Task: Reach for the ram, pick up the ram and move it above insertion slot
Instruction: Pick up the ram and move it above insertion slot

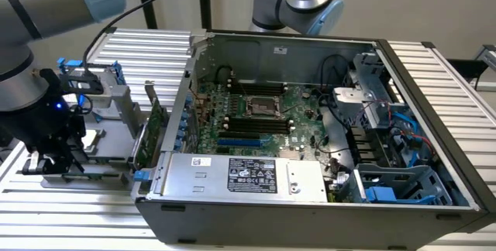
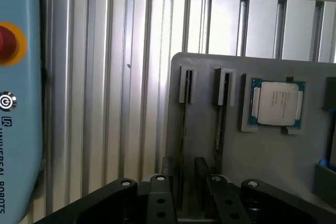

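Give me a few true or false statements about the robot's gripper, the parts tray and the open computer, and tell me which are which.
1. The black metal computer case is open, with its green motherboard showing. True.
2. The black gripper is shut on the long thin ram stick. False: it is open and holds nothing. The stick stands on edge in a slot of the grey plastic tray.
3. A square silver processor chip sits on that tray. True.
4. The round button on the light blue pendant is green. False: it is red.
5. The gripper hangs inside the case. False: it is outside, over the tray at the exterior view's left.
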`<state>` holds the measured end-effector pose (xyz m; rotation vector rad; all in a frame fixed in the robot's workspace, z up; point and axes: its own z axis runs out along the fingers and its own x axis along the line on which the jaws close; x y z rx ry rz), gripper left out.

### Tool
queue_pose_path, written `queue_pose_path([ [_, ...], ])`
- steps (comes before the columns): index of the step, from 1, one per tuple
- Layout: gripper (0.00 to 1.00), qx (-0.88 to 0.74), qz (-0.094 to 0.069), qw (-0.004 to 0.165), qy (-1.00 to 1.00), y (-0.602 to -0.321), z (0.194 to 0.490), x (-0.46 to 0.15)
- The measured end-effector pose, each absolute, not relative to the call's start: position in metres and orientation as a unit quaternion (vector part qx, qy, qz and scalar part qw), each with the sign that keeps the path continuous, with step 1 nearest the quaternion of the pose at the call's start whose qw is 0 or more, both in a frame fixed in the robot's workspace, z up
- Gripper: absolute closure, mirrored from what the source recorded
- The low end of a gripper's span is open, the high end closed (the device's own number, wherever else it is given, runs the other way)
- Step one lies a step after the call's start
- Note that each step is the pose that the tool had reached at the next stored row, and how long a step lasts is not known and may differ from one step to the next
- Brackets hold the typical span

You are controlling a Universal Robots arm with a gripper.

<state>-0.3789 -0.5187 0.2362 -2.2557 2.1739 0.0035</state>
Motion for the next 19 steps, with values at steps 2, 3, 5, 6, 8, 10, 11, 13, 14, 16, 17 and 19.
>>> queue_pose_path([
  [2, 0.69, -0.709, 0.001, 0.004, 0.705, -0.519, 0.233, -0.379],
  [3, 0.69, -0.704, 0.001, 0.004, 0.71, -0.519, 0.231, -0.379],
  [5, 0.69, -0.7, 0.001, 0.004, 0.714, -0.519, 0.227, -0.379],
  [6, 0.69, -0.7, 0.001, 0.004, 0.715, -0.519, 0.226, -0.379],
  [8, 0.69, -0.698, 0.002, 0.004, 0.716, -0.519, 0.222, -0.379],
  [10, 0.69, -0.697, 0.002, 0.003, 0.717, -0.518, 0.219, -0.379],
  [11, 0.69, -0.696, 0.002, 0.003, 0.718, -0.518, 0.217, -0.379],
  [13, 0.69, -0.694, 0.003, 0.002, 0.72, -0.517, 0.214, -0.379],
  [14, 0.69, -0.693, 0.003, 0.001, 0.72, -0.517, 0.213, -0.379],
  [16, 0.69, -0.692, 0.004, 0.0, 0.722, -0.516, 0.21, -0.379],
  [17, 0.69, -0.692, 0.004, 0.0, 0.722, -0.516, 0.209, -0.379],
  [19, 0.69, -0.69, 0.004, -0.001, 0.723, -0.515, 0.206, -0.379],
])
